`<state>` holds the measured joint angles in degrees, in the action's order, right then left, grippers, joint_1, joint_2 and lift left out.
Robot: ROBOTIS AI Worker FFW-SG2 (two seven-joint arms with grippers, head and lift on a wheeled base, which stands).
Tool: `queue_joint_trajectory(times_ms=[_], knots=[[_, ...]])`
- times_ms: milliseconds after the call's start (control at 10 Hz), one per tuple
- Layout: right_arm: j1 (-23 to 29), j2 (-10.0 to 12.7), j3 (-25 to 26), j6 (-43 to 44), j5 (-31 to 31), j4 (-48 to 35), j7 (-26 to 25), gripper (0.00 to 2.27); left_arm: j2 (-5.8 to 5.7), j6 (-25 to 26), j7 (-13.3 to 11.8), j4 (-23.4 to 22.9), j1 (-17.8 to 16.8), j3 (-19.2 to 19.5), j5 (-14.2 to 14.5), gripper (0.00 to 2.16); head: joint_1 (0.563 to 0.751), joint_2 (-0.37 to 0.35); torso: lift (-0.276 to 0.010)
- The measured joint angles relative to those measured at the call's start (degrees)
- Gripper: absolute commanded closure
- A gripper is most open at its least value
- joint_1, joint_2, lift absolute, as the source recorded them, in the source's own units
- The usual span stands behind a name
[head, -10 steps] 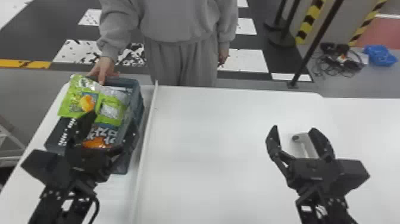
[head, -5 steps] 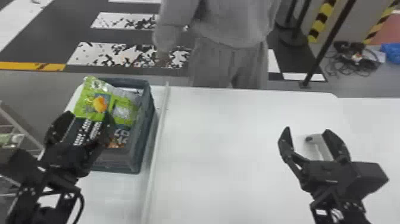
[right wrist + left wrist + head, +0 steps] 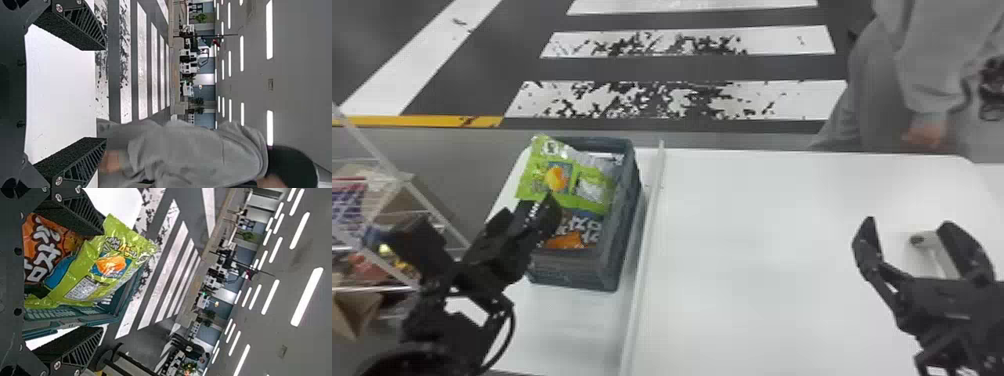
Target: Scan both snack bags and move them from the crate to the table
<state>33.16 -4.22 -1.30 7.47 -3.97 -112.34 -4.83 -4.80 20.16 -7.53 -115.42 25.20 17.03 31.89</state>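
In the head view, my left gripper [image 3: 524, 215] is over the front left part of the dark blue crate [image 3: 627, 200]. A green snack bag [image 3: 537, 172] leans at the crate's back; a dark and orange one [image 3: 572, 240] lies in front. In the left wrist view, my left gripper [image 3: 102, 281] stands open, holding nothing, facing the green bag [image 3: 88, 280], the orange bag [image 3: 43, 246] and the crate [image 3: 78, 315]. At the right, my right gripper [image 3: 908, 225] is open above the table [image 3: 757, 250], its fingers empty; also open is the right gripper [image 3: 105, 93] in the right wrist view.
A light grey, handled device [image 3: 927, 242] lies by my right gripper. A raised white strip [image 3: 647, 255] runs along the crate's right side. Wire shelves [image 3: 382, 215] with packets stand at far left. A person is beyond the table's right part.
The head view has turned left. The person's hand has left the crate's back rim and the person has moved right. My left gripper has shifted left relative to the crate.
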Motion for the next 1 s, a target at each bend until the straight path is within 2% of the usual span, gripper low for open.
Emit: queue_joint_trajectory(times_ms=[100, 300, 400, 500, 600, 700, 1000], knots=[[0.0, -0.05, -0.12, -0.17, 0.0, -0.18, 0.0, 0.11, 0.26, 4.79, 2.75, -0.21, -2.35, 0.22, 1.48, 0.14, 0.695, 0.117, -0.035], [-0.05, -0.26, -0.43, -0.8, 0.01, -0.62, 0.0, 0.11, 1.04, 12.33, 11.06, 0.04, -6.79, 0.03, 2.99, 0.14, 0.695, 0.121, -0.035], [-0.1, -0.46, -0.52, -1.7, 0.01, -1.11, 0.0, 0.11, 1.49, 14.54, 15.06, 0.54, -8.38, -0.43, 3.04, 0.14, 0.695, 0.124, -0.035], [-0.09, -0.79, -0.55, -2.72, -0.01, -1.7, 0.0, 0.11, 1.96, 16.34, 17.91, 1.51, -9.82, -0.94, 2.85, 0.14, 0.695, 0.123, -0.035], [-0.1, -1.19, -0.74, -3.83, -0.04, -2.18, 0.0, 0.11, 2.68, 17.08, 19.88, 2.62, -10.98, -1.2, 2.73, 0.14, 0.695, 0.122, -0.035], [-0.11, -1.59, -1.05, -4.94, -0.04, -2.61, 0.0, 0.11, 3.35, 17.21, 20.8, 3.65, -11.85, -1.37, 2.52, 0.14, 0.695, 0.123, -0.035], [0.12, -2.3, -1.74, -6.61, 0.0, -3.64, 0.0, 0.11, 4.07, 15.66, 21.04, 8.16, -15.19, -0.99, 2.32, 0.14, 0.695, 0.132, -0.035]])
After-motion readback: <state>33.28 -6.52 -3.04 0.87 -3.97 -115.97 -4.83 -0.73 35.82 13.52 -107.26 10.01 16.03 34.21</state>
